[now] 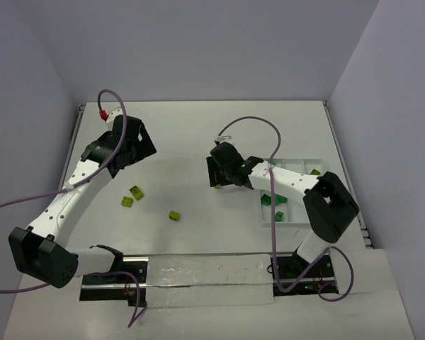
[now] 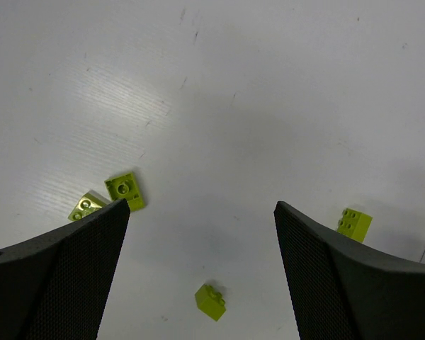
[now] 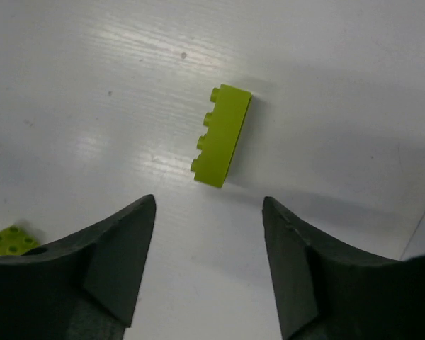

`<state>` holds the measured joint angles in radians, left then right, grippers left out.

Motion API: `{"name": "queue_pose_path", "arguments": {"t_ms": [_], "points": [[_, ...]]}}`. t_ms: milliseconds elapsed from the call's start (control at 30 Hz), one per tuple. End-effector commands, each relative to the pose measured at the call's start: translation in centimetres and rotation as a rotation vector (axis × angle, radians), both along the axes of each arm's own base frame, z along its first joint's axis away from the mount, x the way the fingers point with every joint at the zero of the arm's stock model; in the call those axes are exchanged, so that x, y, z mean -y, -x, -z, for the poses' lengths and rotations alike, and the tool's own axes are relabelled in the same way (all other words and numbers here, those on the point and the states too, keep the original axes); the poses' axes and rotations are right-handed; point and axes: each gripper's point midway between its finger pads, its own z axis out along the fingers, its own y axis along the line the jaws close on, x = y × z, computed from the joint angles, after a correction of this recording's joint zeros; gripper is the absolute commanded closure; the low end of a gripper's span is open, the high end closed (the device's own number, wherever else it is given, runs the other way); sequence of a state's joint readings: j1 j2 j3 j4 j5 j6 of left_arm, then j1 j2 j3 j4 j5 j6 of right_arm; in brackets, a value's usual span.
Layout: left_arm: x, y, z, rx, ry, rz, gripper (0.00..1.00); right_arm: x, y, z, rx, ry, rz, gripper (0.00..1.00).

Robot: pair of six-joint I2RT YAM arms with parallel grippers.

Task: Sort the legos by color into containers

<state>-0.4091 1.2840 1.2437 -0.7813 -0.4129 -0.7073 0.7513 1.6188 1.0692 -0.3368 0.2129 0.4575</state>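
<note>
Three yellow-green legos lie loose on the table left of centre: two close together [image 1: 137, 192] [image 1: 127, 202] and one further right [image 1: 173, 215]. My left gripper [image 1: 131, 150] hovers above and behind them, open and empty. The left wrist view shows its fingers [image 2: 202, 206] wide apart, with a small lego [image 2: 210, 301] on the table between them. My right gripper [image 1: 214, 173] is at mid-table, left of the white tray [image 1: 301, 159]. Its jaws [image 3: 210, 200] stand open and empty. A long yellow-green lego [image 3: 222, 136] lies on its side just ahead of the tips.
The tray's containers hold dark green legos [image 1: 269, 200] and a yellow-green one [image 1: 315, 172]; my right arm crosses over them. More yellow-green legos lie by the left finger [image 2: 125, 190] and beyond the right finger [image 2: 354, 224]. Another sits at the right wrist view's left edge [image 3: 7, 241].
</note>
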Motion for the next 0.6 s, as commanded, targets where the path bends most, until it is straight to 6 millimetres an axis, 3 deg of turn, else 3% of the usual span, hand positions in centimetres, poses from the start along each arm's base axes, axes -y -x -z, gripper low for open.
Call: {"name": "queue_pose_path", "arguments": {"t_ms": [0,233,400,567], "points": [[-0.8,1.0,-0.8,0.015,-0.013,0.01,0.09,-1.5,-3.4,-0.9,0.084,-0.029,0.091,0.35],[-0.4,0.7,0.2,-0.002,-0.008,0.026,0.09,-2.6,-4.6,1.1,0.054,0.0,0.104,0.41],[-0.7,0.7,0.3,0.001,-0.022,0.021,0.09,-2.1,-4.8,2.6,0.043,0.051,0.114,0.52],[-1.0,0.9,0.3,0.006,-0.022,0.015,0.09,-2.2,-4.8,3.3,0.027,0.06,0.112,0.56]]}}
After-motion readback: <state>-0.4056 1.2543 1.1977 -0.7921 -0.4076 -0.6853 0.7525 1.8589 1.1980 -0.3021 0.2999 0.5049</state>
